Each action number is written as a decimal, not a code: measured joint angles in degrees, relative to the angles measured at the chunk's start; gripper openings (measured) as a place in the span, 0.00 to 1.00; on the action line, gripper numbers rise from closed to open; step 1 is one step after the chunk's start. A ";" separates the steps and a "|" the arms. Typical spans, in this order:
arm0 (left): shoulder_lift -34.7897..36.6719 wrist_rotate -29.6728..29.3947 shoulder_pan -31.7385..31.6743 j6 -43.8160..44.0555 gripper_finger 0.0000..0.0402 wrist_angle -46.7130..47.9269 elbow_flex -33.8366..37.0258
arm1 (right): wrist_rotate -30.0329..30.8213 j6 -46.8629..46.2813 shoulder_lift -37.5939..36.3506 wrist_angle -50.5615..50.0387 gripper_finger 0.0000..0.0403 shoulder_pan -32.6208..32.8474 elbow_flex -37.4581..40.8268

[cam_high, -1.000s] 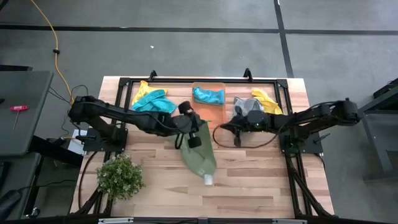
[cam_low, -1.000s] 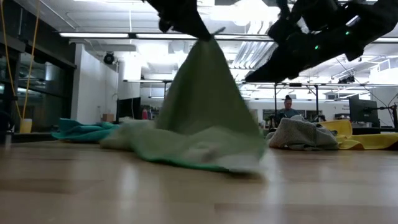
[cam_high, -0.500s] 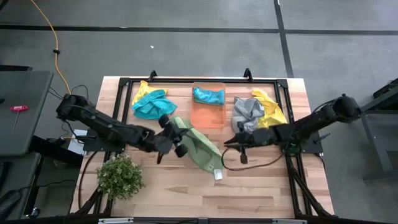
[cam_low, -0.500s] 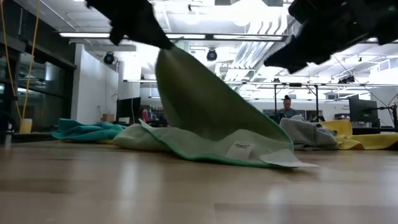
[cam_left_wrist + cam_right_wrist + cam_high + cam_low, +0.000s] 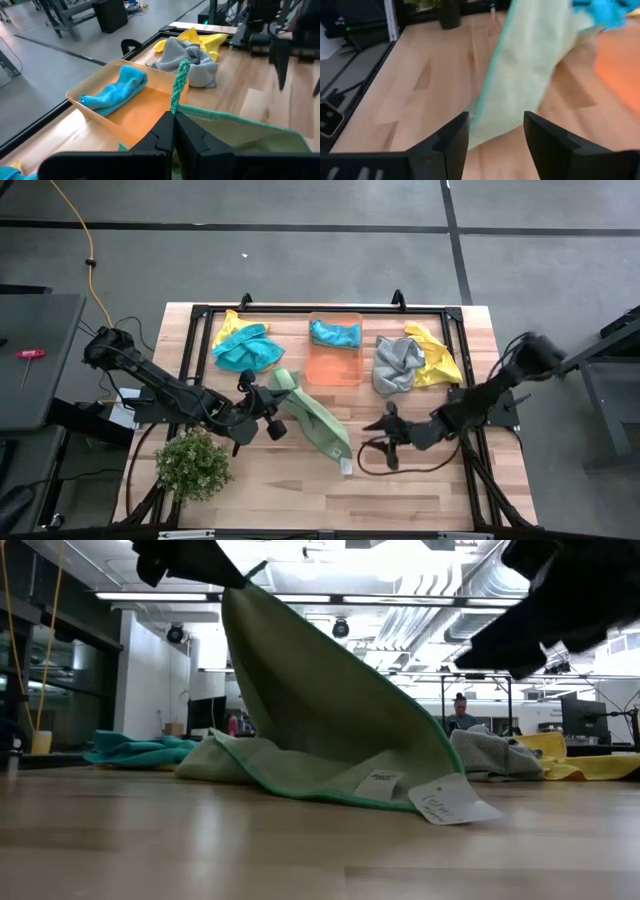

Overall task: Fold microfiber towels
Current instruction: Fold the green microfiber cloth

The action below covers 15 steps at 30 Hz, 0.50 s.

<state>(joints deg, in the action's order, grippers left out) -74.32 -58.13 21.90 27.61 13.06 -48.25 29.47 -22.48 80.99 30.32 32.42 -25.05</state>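
High view: the light green towel (image 5: 312,418) lay stretched diagonally just in front of the orange bin (image 5: 335,360), its white tag (image 5: 346,467) at the far-from-bin end. The left gripper (image 5: 268,412) was clamped on the towel's edge, to the left of the bin. The right gripper (image 5: 388,426) hung with fingers apart, holding nothing, in front of the grey towel (image 5: 393,364), which lay right of the bin against a yellow towel (image 5: 434,352). A teal towel (image 5: 334,334) lay inside the bin; another teal towel (image 5: 245,350) with yellow lay left of it.

Low view: the green towel rose in a peak from the table (image 5: 200,850).

Left wrist view: closed fingers (image 5: 165,137) pinched the towel's green hem before the bin.

Right wrist view: the parted fingers (image 5: 547,137) faced the pale green cloth.
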 joint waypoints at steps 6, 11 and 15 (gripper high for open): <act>0.00 -0.30 0.41 0.73 0.00 -0.15 0.00 | 0.00 1.17 16.35 4.58 0.45 1.40 -7.13; 0.00 -0.06 0.79 0.87 0.00 -0.37 0.00 | 1.75 0.67 24.30 -5.20 0.45 1.51 -16.64; 0.00 0.05 1.22 0.79 0.00 -0.39 0.00 | 4.55 -6.11 25.57 -19.75 0.45 1.51 -22.55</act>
<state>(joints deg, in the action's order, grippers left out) -74.32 -58.08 23.11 28.40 12.67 -48.25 34.03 -28.59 106.56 10.57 33.93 -47.61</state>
